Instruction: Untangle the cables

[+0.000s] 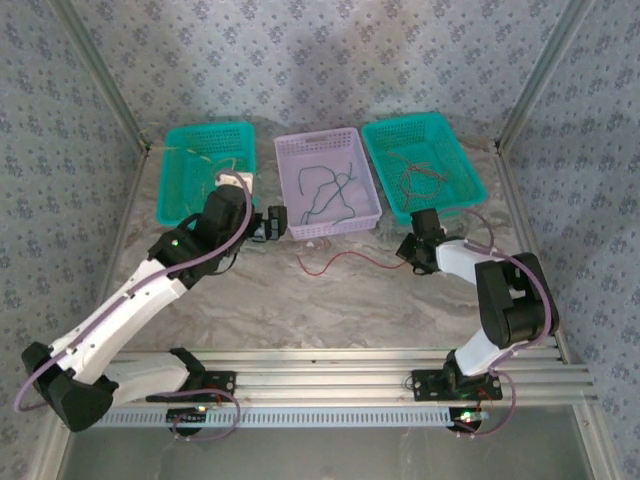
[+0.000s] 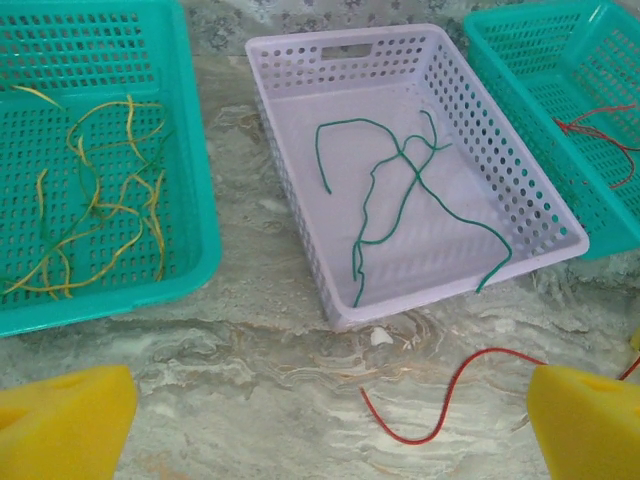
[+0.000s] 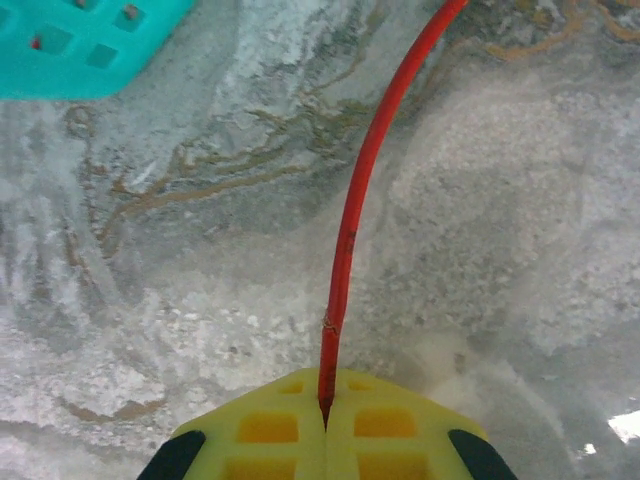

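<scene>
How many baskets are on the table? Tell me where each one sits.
3. A teal basket at the left, a lilac basket in the middle, another teal basket at the right.

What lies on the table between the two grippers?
A red cable, one end pinched in the shut right gripper, ending short of the open left gripper; top view shows it.

Left arm [image 1: 120, 310] and right arm [image 1: 505, 300]: white link shells, black joint housings, black bases. Purple cord [image 1: 20, 388] runs along each. Small green light [image 1: 172, 240] on left arm. Left fingers [image 2: 65, 425] are plain yellow wedges. Right fingers [image 3: 270, 430] are yellow with square pockets and black corners.
</scene>
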### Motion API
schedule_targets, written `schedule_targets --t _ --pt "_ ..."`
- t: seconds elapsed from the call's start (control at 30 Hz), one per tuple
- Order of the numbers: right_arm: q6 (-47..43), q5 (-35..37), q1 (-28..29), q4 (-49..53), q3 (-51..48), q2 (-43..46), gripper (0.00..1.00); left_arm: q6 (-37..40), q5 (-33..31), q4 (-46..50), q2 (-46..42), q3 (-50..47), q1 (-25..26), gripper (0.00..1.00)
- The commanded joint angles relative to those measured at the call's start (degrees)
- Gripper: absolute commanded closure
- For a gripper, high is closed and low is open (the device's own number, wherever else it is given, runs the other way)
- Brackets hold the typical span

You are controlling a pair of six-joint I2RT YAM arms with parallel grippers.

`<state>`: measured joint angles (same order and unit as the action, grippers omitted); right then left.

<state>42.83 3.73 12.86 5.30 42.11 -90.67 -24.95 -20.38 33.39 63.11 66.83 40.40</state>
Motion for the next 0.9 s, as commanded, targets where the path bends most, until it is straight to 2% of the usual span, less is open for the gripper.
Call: schedule_targets --t 0.0,0.17,0.27,0.37,0.63,0.87 --pt "-0.6 3.0 0.6 -5.5 -1.6 5.6 1.00 -0.3 -1.0 0.5 -3.0 -0.7 -0.6 0.00" --pt "-3.3 11.1 3.4 1.1 -2.7 24.9 1.00 0.6 -1.0 0.8 -5.3 -1.8 -1.3 0.00" --pt "-6.3 12.9 4.4 6.0 0.9 32.4 1.00 1.0 -0.6 0.7 -5.9 -2.3 -1.7 0.00" --pt "-9.3 13.1 4.9 10.5 6.2 36.3 1.00 1.4 0.1 0.4 -6.0 -2.3 -1.9 0.00" --pt "-13.0 12.9 6.2 13.9 18.4 40.0 1.00 2.1 0.9 -1.0 -6.4 -3.2 -2.5 0.00" --pt "-17.7 13.5 4.1 12.5 29.9 33.3 1.00 2.5 1.4 -2.0 -6.4 -4.4 -3.0 0.00"
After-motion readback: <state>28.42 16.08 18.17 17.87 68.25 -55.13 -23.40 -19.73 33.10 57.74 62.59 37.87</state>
